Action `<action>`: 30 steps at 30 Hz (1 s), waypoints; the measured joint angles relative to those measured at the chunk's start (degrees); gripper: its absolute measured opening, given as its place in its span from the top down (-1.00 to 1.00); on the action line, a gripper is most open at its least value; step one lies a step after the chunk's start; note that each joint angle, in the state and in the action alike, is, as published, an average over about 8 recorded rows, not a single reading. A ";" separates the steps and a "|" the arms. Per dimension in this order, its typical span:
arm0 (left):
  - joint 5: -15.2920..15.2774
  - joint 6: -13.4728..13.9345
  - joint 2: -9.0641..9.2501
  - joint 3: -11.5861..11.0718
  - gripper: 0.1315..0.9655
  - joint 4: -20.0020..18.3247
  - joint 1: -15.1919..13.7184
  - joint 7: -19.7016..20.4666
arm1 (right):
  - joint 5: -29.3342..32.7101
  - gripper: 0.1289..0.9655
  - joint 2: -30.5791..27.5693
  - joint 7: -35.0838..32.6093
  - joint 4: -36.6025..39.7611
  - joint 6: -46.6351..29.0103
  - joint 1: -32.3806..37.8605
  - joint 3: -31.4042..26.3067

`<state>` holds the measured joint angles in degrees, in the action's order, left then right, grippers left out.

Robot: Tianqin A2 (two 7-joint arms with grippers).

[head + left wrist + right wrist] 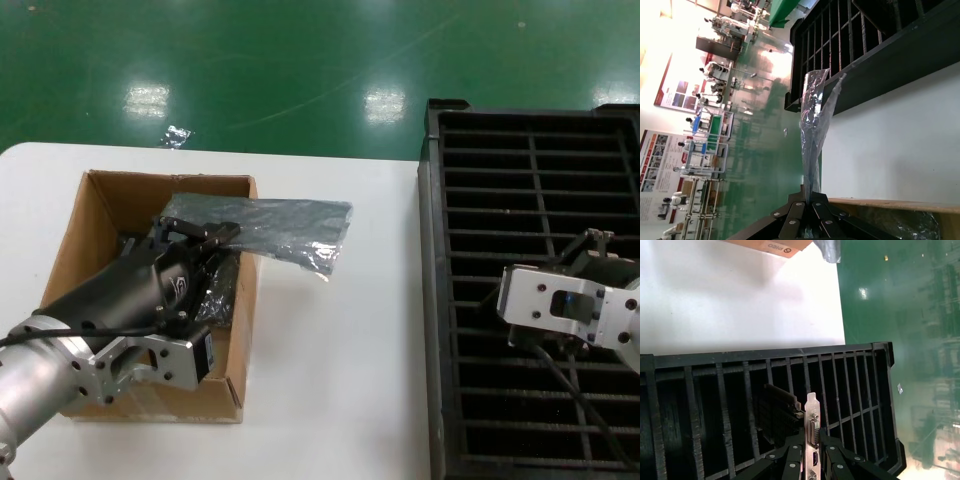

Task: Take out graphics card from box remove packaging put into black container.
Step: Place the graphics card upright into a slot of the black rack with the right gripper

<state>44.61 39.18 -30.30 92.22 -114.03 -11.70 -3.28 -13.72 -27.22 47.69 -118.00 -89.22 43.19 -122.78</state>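
The brown cardboard box (75,230) sits on the left of the white table. Above its far right corner my left gripper (225,232) is shut on one end of the packaging (290,228), a crinkly grey-blue bag that sticks out past the box wall over the table. The left wrist view shows the bag (814,120) pinched between the jaws of my left gripper (812,192). My right gripper (812,437) is shut on the silver bracket of the graphics card (812,415), held over the slot rows of the black container (740,360). In the head view my right gripper (597,240) hangs above the container (432,300).
More shiny plastic wrapping (910,222) lies inside the box under my left arm. The white table (340,380) runs between box and container. Green floor lies beyond the table's far edge. A corner of the box (775,246) shows in the right wrist view.
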 joint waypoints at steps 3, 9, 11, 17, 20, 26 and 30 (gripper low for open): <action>0.00 0.00 0.00 0.00 0.98 0.00 0.00 0.00 | 0.43 0.88 0.72 -1.23 0.00 0.22 -1.04 1.16; 0.00 0.00 0.00 0.00 0.98 0.00 0.00 0.00 | 1.27 0.88 2.12 -3.74 0.00 1.66 -3.46 3.26; 0.00 0.00 0.00 0.00 0.98 0.00 0.00 0.00 | 1.50 0.88 2.59 -4.60 0.00 2.29 -4.32 3.92; 0.00 0.00 0.00 0.00 0.98 0.00 0.00 0.00 | 1.99 0.88 3.88 -6.96 0.00 3.80 -6.48 5.77; 0.00 0.00 0.00 0.00 0.98 0.00 0.00 0.00 | 2.18 0.84 4.46 -8.00 0.00 4.23 -7.23 6.62; 0.00 0.00 0.00 0.00 0.98 0.00 0.00 0.00 | 2.51 0.76 5.51 -9.78 0.00 4.77 -8.39 8.22; 0.00 0.00 0.00 0.00 0.98 0.00 0.00 0.00 | 2.94 0.62 6.44 -10.60 0.00 5.92 -9.38 9.53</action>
<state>44.61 39.18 -30.30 92.22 -114.03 -11.70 -3.28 -10.79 -20.78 37.09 -118.00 -83.31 33.81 -113.25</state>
